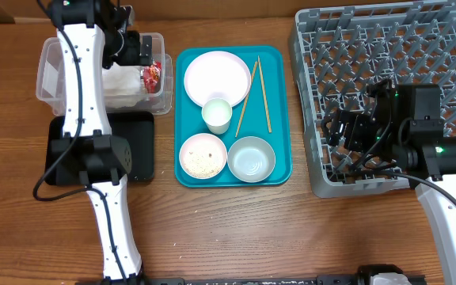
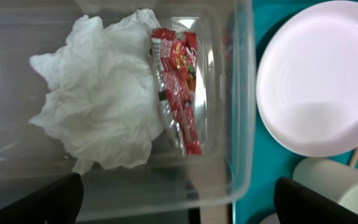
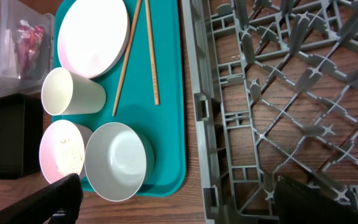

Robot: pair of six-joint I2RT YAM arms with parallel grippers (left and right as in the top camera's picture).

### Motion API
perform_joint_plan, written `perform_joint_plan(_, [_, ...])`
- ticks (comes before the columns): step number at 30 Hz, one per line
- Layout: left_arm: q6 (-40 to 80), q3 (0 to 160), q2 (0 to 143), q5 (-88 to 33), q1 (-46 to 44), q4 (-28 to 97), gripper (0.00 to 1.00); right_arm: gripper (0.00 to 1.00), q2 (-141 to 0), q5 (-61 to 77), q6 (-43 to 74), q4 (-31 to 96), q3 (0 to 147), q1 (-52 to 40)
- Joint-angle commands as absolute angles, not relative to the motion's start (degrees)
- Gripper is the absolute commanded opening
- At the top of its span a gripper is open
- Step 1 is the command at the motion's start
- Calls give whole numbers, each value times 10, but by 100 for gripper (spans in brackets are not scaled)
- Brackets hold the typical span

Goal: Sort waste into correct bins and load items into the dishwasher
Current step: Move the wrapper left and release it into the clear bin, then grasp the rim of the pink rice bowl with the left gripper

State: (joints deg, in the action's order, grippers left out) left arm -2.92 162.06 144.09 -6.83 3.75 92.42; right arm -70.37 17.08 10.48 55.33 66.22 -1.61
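Over tub (image 1: 46, 75), left tool (image 2: 178, 183) is hanging apart; right tool (image 3: 176, 183) apart too; chopsticks (image 3: 151, 56) looking thin, slippery; pinch mid-length.

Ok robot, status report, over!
Left tool open over clear plastic tub: crumpled white napkin, red snack wrapper inside. Right tool open over grey dish rack. Round white plate on flat teal tray.

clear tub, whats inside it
A crumpled white napkin and a red snack wrapper touching it. The floor of the tub under the napkin is covered.
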Motion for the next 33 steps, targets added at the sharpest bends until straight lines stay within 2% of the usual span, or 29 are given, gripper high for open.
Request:
perform_joint_plan(1, [-28,1679,1349,-75,40,966,99,100,-704,166,104,550,677,-19])
perform_joint_plan(12, [-8,1639,1158,-125,11,968,100,100,-704,166,104,555,677,-19])
perform_joint_plan(20, [-8,1383,1025,-124,-93,968,100,100,-704,166,104,554,677,-19])
perform_joint_plan(27, [-36,1166,1009,-114,-193,943,99,100,-704,166,104,548,677,-19])
perform_joint_plan(33, [-94,987,1009,-114,-251,829,77,100,-704,166,104,548,677,-19])
